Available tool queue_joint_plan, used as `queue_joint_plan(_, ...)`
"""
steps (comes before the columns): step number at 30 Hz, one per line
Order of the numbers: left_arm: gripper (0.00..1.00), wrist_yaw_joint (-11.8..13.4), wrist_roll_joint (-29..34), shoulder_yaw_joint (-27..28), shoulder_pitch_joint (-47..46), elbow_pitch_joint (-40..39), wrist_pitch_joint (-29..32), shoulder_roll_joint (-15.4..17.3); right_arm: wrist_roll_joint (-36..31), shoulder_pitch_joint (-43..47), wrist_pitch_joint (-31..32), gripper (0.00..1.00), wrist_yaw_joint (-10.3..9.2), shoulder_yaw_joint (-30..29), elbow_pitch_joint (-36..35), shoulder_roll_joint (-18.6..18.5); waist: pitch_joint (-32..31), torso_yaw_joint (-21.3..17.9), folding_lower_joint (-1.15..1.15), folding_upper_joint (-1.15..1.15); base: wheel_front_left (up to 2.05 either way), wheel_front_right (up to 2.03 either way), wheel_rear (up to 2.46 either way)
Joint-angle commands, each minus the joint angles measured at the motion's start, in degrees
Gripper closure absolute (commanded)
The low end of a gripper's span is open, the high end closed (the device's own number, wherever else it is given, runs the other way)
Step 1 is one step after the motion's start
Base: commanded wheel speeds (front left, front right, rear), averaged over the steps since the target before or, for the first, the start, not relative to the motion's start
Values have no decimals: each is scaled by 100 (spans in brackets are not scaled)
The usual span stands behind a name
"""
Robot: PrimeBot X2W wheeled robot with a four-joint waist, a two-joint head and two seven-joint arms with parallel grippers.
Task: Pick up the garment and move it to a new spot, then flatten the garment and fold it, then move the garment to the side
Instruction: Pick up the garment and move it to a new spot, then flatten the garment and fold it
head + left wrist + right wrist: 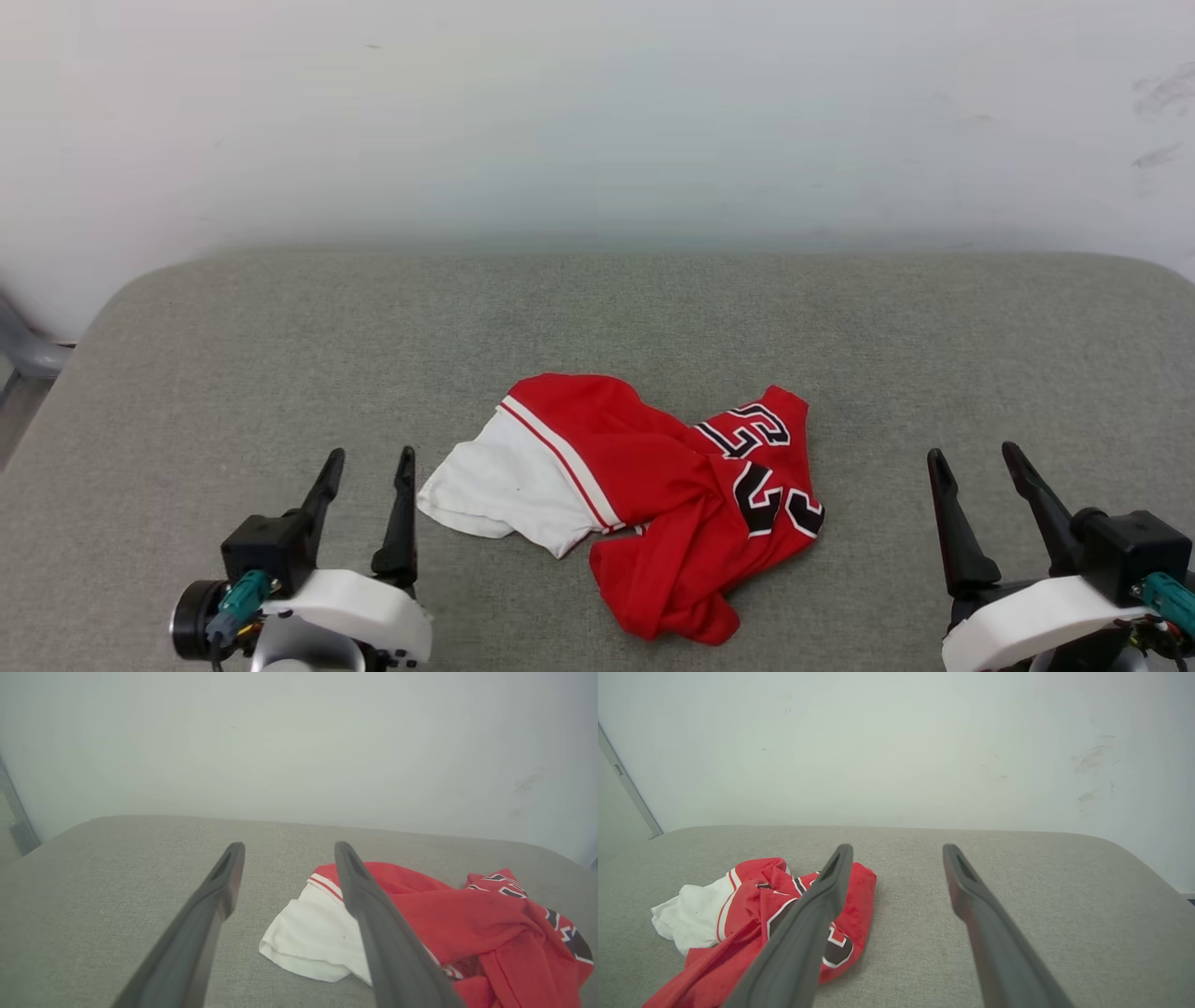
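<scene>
Fingers of the left gripper [371,455] stood spread just beside the white sleeve [495,485] of the garment [653,485], which lay crumpled mid-front on the grey surface [597,308]; the right gripper [973,453], likewise spread, sat well apart, probably poised for pickup.

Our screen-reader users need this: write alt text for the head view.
A crumpled red garment with a white sleeve and black numerals lies on a grey surface, between the open left gripper at lower left and the open right gripper at lower right; neither touches it. A pale wall stands behind.
</scene>
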Motion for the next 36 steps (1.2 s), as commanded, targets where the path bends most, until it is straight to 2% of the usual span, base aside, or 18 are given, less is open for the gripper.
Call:
queue_joint_plan(1,0,10,19,53,116,-48,-15,78,13,82,0,0,-4,23,-32,7,-11,21,1,0,0,0,0)
queue_joint_plan(14,0,-9,-24,19,162,-152,46,191,56,128,25,0,-4,-11,-88,7,42,23,1,0,0,0,0)
queue_joint_plan(20,0,3,-21,-32,88,-230,48,169,414,44,279,0,-4,-222,239,8,148,26,1,0,0,0,0)
queue_joint_plan(28,0,-55,109,-208,-137,-467,18,38,620,-902,1714,0,-3,-473,1180,-68,679,221,1,0,0,0,0)
queue_joint_plan(36,0,-236,188,-308,-500,-428,-13,-153,966,-2374,3182,0,-4,223,2050,-668,1146,545,1,0,0,0,0)
